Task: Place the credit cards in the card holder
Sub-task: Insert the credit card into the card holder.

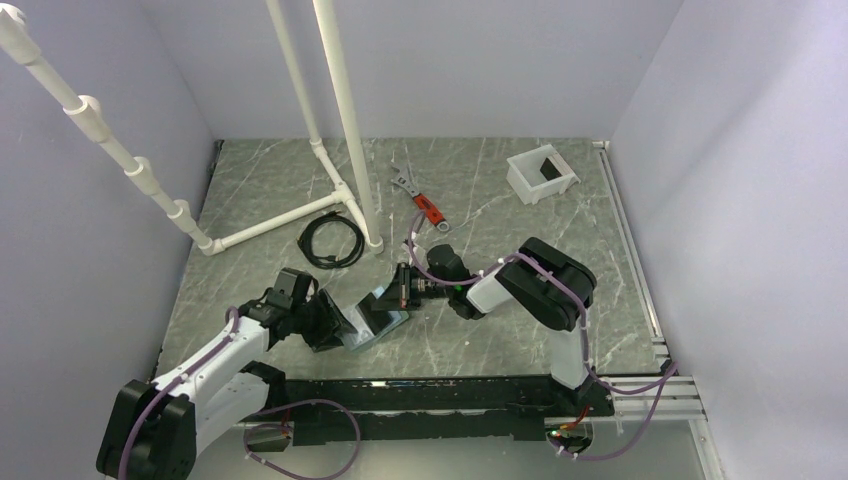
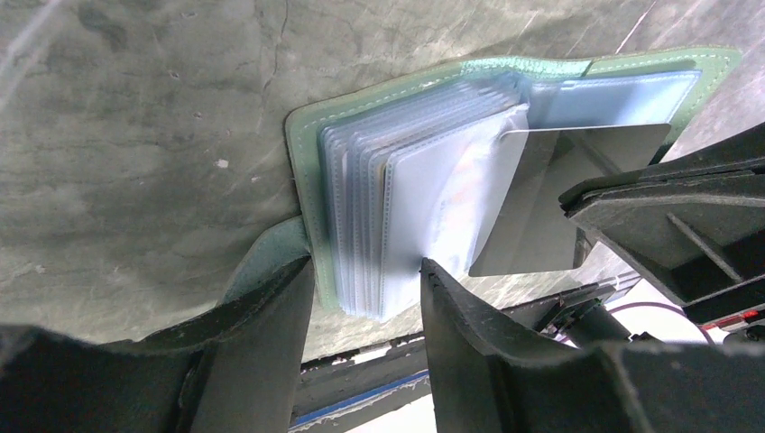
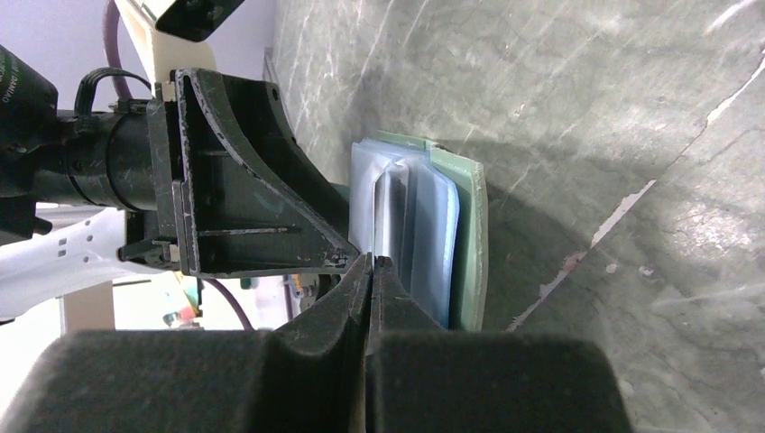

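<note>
The grey-green card holder [image 1: 380, 318] hangs open above the table between both arms. My left gripper [image 2: 365, 271] is shut on it, one finger outside the green cover [image 2: 302, 153] and the other against the stack of clear sleeves [image 2: 406, 198]. A black credit card [image 2: 559, 198] has its edge tucked behind the front sleeve. My right gripper [image 3: 372, 262] is shut on that card, seen edge-on, right beside the holder [image 3: 469, 244]. A light blue face [image 2: 622, 95] fills the open flap's pocket; I cannot tell whether it is a card.
At the back right stands a white square tub [image 1: 542, 173]. A red-handled wrench [image 1: 420, 198] and a black cable coil [image 1: 330, 242] lie behind the arms. A white pipe frame [image 1: 345, 120] rises at the back left. Walls close three sides.
</note>
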Robot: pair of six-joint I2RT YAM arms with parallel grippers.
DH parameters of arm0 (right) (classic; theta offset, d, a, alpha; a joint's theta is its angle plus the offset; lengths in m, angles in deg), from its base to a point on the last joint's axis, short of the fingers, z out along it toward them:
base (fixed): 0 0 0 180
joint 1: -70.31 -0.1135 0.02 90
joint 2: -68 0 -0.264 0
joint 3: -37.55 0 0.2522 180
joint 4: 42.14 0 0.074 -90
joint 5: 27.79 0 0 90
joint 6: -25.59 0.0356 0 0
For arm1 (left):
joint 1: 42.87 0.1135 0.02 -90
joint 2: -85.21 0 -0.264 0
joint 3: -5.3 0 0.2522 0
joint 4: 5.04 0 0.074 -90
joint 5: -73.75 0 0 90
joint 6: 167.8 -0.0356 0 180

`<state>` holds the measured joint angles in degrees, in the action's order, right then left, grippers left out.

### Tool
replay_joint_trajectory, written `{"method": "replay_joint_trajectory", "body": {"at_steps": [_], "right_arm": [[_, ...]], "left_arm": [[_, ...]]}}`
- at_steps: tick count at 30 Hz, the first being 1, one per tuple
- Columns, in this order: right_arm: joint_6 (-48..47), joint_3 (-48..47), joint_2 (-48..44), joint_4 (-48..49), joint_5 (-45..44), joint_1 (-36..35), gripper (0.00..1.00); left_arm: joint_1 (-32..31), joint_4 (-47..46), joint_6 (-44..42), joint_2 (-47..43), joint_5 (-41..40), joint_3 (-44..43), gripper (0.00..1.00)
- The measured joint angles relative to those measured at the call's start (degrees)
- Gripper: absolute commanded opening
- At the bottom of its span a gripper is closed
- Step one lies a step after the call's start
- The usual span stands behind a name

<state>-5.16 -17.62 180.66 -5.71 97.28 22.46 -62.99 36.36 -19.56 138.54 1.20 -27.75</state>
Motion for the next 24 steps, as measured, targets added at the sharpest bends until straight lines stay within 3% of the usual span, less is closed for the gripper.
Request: {"method": "replay_joint_trajectory", "body": {"at_steps": [24], "right_arm": [[-5.7,-2.1,2.0,-0.7,0.2,1.3,0.00]], "left_arm": [[0.0,-0.1,0.0,-0.6,0.0,0.4,0.52]]}}
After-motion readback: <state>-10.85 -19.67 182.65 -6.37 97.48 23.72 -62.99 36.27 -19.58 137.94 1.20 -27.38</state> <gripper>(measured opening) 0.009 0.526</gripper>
